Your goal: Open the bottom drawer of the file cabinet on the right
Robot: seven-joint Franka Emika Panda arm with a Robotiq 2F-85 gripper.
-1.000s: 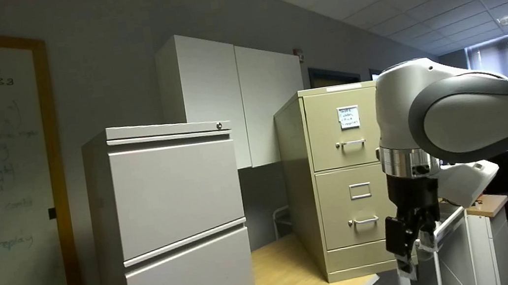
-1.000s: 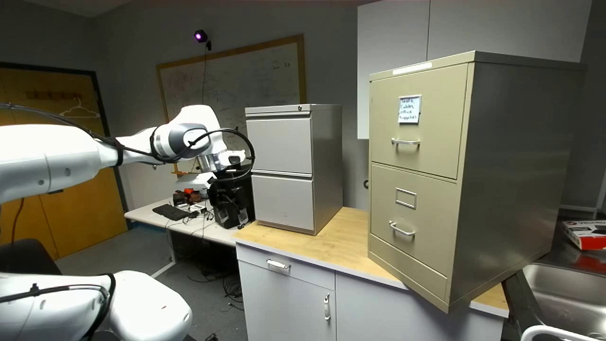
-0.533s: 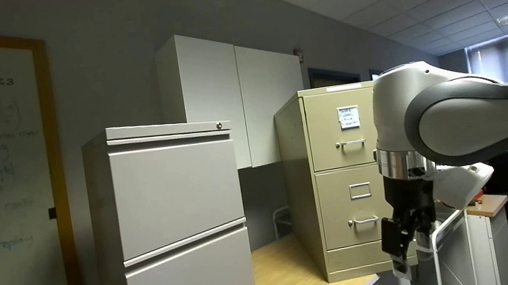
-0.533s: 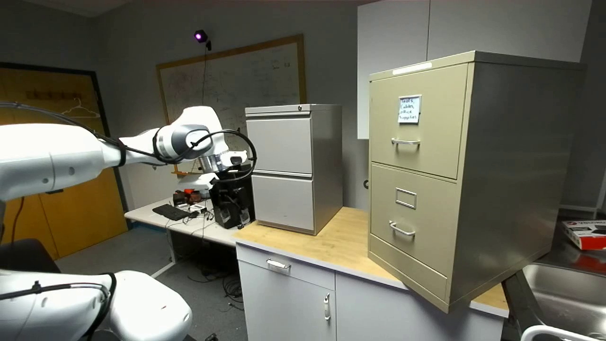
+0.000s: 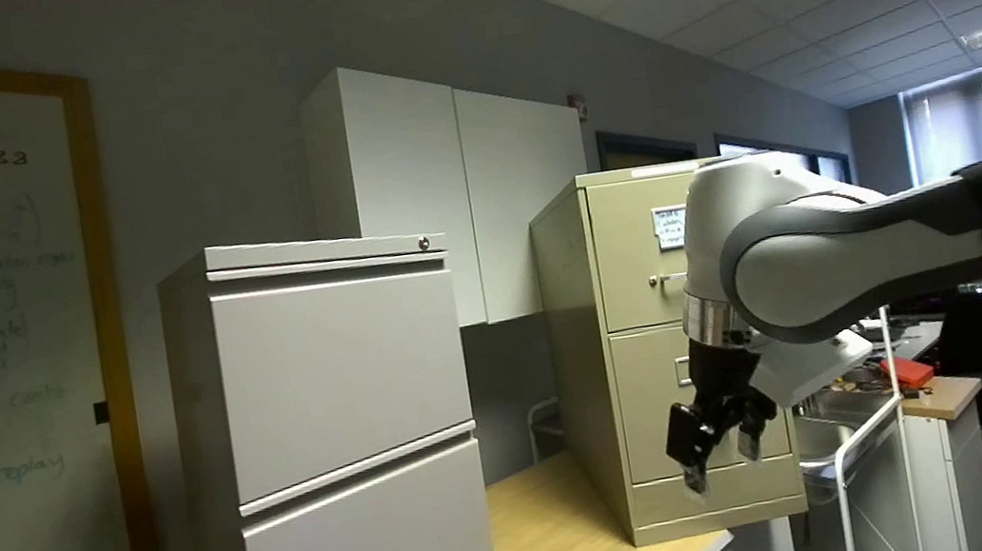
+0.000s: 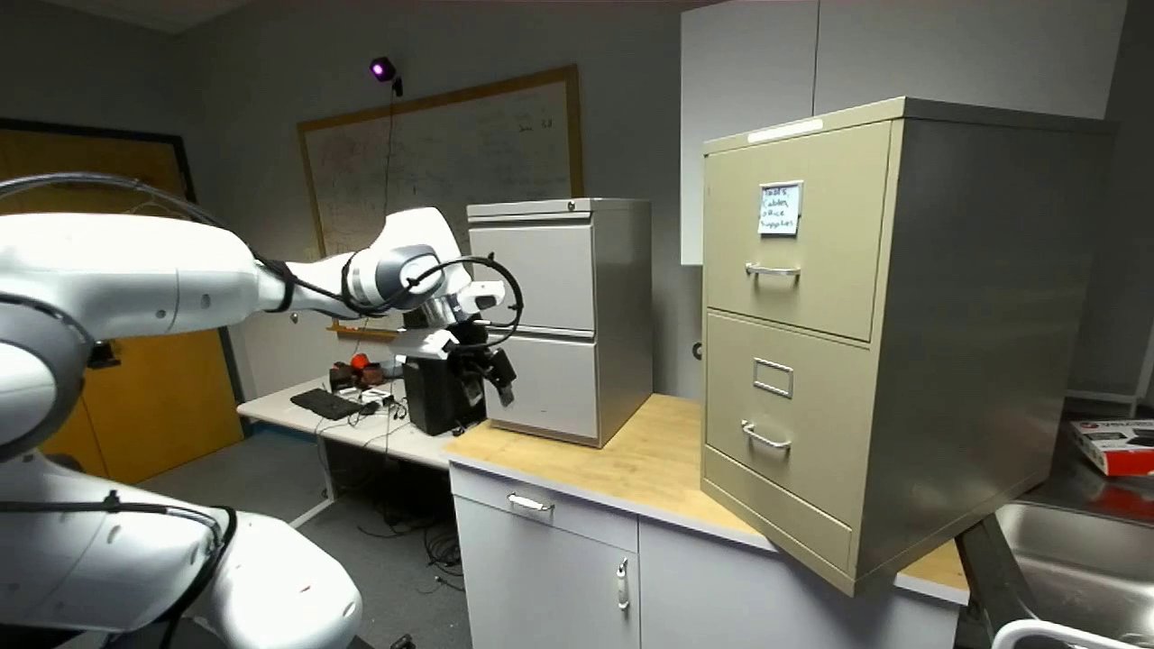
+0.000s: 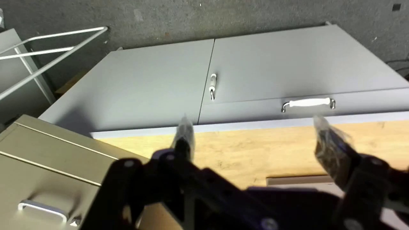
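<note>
The tall beige file cabinet shows in both exterior views and at the lower left of the wrist view. Its drawers are shut. The bottom drawer's metal handle shows in an exterior view and in the wrist view; my gripper hides it in an exterior view. My gripper is open and empty, tilted downward, in front of the cabinets and apart from them. In the wrist view its fingers stand wide apart over the wooden counter, with the file cabinet off to the left.
A light-grey two-drawer cabinet stands on the wooden counter, beside the file cabinet. Grey cupboards with a white handle are under the counter. A white metal rack and a sink lie beyond the file cabinet.
My arm has reached forward toward the cabinets. The gripper has stayed at about the same height and tilted, with its fingertips swinging forward. The drawers have not moved.
</note>
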